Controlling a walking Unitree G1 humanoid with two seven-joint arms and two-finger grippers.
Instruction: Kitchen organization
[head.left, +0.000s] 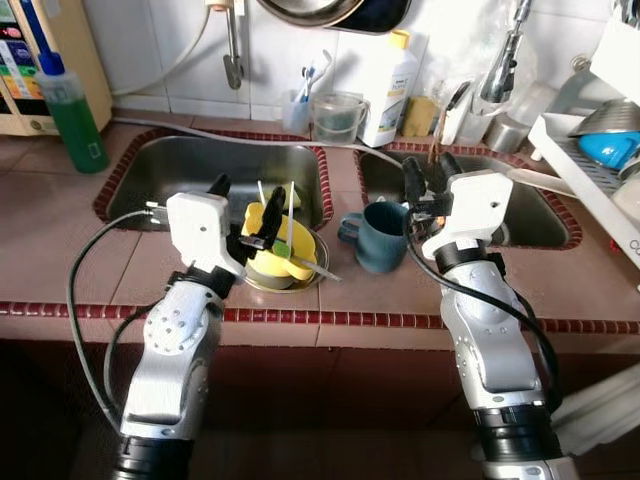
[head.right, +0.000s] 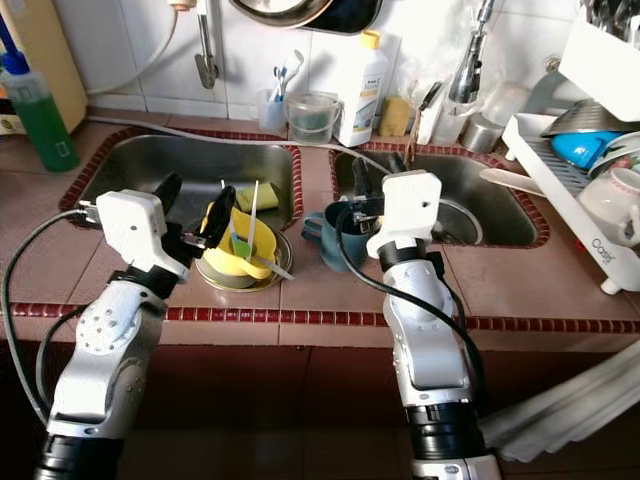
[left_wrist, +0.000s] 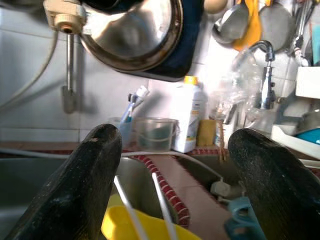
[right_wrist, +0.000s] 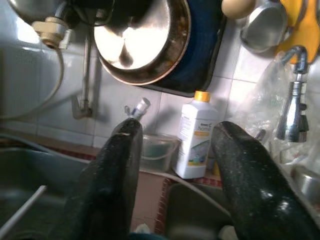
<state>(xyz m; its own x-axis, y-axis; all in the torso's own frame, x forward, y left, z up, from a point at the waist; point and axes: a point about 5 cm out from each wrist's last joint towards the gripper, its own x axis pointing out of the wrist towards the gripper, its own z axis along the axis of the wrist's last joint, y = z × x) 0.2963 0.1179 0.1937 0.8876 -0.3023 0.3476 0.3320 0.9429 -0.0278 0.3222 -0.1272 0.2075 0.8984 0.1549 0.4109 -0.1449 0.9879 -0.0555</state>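
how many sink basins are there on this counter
2: the left basin behind the left pincer, and the right basin behind the right pincer. A tiled strip separates them.

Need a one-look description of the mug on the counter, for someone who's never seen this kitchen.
Find the two steel sinks set in the brown tiled counter. On the strip of counter between them stands the dark teal ceramic mug, just below the right gripper. Its neighbour on the robot's left is a yellow bowl holding utensils; the mug is the only dark, handled cup there.
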